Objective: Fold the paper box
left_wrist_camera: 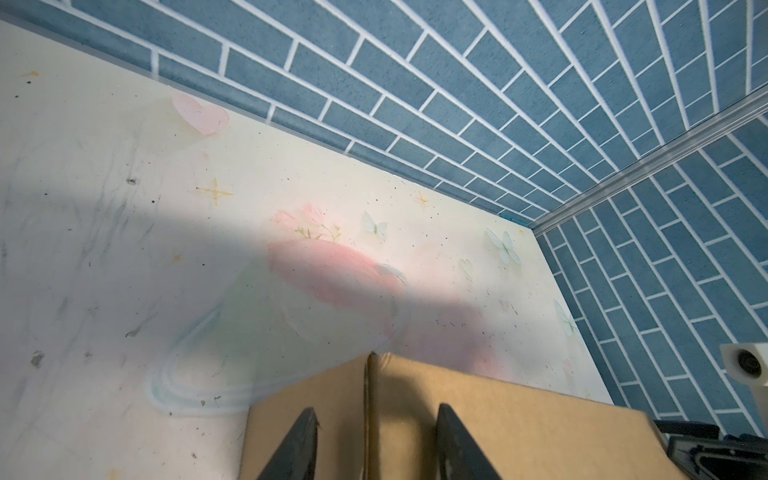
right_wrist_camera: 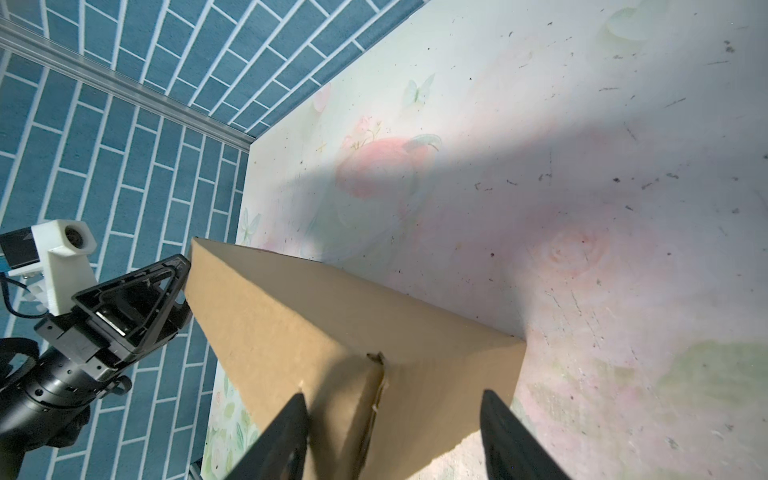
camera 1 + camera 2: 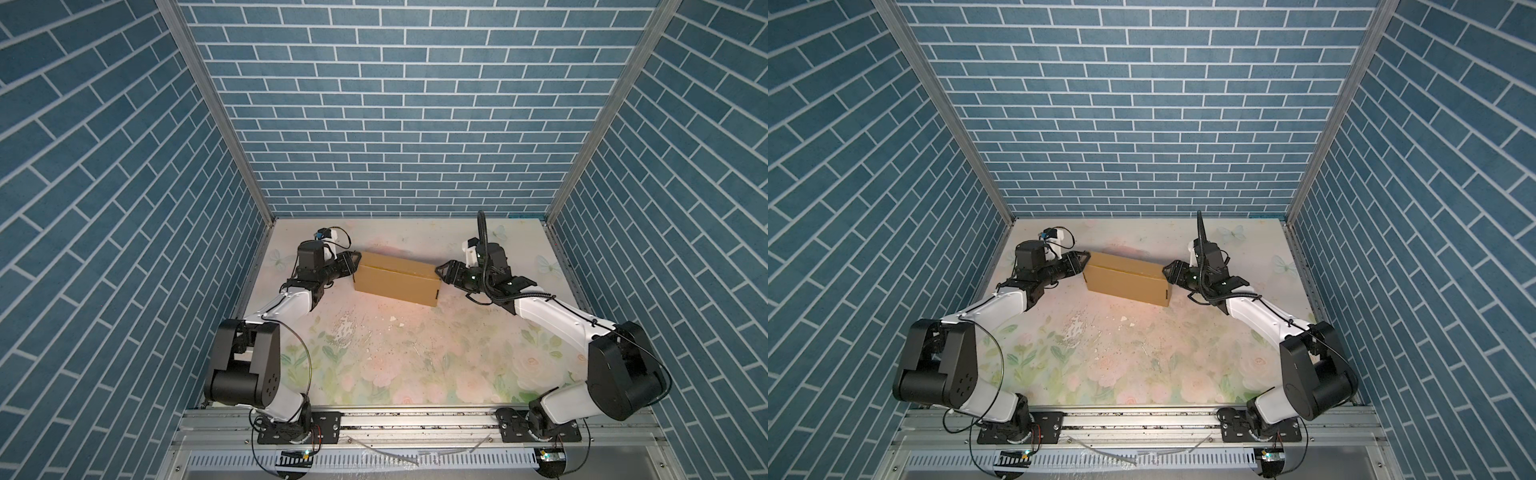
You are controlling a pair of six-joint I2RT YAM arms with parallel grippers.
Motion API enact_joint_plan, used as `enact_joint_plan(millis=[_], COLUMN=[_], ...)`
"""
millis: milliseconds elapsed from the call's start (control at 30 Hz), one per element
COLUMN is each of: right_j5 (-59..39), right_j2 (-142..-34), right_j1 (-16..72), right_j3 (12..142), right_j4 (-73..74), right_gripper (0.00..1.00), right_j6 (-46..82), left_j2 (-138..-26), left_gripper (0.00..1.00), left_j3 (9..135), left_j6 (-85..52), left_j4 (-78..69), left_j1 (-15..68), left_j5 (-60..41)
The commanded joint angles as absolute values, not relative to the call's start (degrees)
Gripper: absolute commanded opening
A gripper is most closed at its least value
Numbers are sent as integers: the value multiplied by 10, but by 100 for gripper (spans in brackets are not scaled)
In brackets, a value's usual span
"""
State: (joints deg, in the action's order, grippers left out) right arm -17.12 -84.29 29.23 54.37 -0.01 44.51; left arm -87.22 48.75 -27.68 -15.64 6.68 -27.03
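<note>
right hand, jaws apart, straddles the paper box at one end; left hand, also apart, seemingly presses the other. box looks formed: next, press both ends home.

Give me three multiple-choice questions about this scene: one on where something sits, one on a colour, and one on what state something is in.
1. Where is the box?
A) by the front rail
B) between the left hand and the right hand, on the far half of the table
C) against a side wall

2. What colour is the box?
A) white
B) blue
C) brown

3. What state is the box in?
A) folded up into a box shape
B) a flat unfolded sheet
C) torn in pieces

Answers:
1 B: both top views show a hand at each end of it.
2 C: it is plain brown cardboard.
3 A: it has upright sides and a top face.
</note>
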Motion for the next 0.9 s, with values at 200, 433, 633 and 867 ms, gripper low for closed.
enact_joint_plan(millis=[200, 433, 633, 867], right_j5=[-147, -137, -136, -135], right_j2=[-849, -868, -883, -875], right_j1=[296, 296, 296, 296], right_j3=[524, 527, 537, 552], right_j4=[-61, -69, -71, -94], right_gripper=[53, 48, 46, 46], right_j6=[435, 426, 417, 397], left_j2=[-874, -907, -894, -852], left_gripper=[47, 46, 46, 48], left_j3=[437, 432, 440, 457], left_j6=[-257, -264, -253, -238], left_j4=[-73, -94, -70, -28], left_j1=[75, 75, 75, 74], left_j5=[-245, -255, -240, -221])
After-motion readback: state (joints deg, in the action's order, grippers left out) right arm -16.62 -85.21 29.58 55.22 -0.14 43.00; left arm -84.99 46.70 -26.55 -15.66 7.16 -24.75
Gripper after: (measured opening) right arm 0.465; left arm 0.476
